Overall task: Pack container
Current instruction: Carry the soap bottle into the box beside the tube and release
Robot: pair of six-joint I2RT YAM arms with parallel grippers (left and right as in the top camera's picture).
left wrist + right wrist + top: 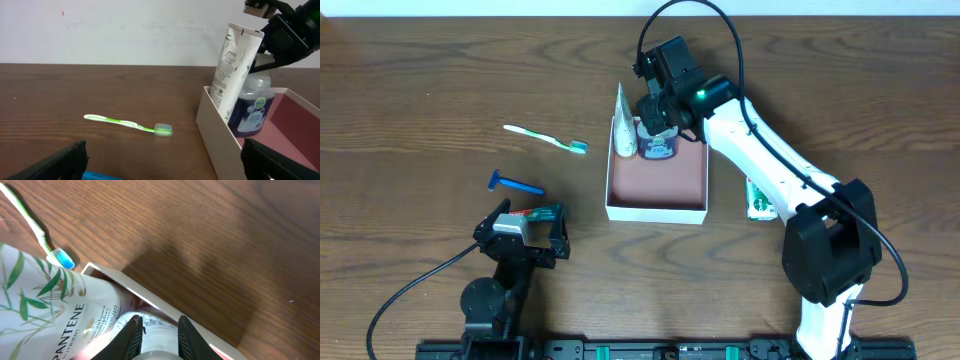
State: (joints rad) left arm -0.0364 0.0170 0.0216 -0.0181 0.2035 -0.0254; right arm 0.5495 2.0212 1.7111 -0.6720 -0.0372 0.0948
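Observation:
The container [656, 210], a shallow white-walled box with a reddish-pink floor, sits mid-table; it also shows in the left wrist view [215, 130] and the right wrist view [150, 297]. A dark blue bottle with a clear cap [658, 148] [255, 107] [160, 335] stands against its far wall. A white Pantene tube [623, 125] [235, 65] [55, 310] leans beside it against the left wall. My right gripper [658, 122] [160, 330] is opening at the bottle's cap. My left gripper [525, 225] [162, 160] is open and empty, near the table's front left.
A green and white toothbrush [545, 138] [127, 124] [30, 220] lies left of the container. A blue razor [515, 184] [100, 176] and a red and teal item [542, 213] lie by my left gripper. A green and white packet [757, 198] lies right of the container.

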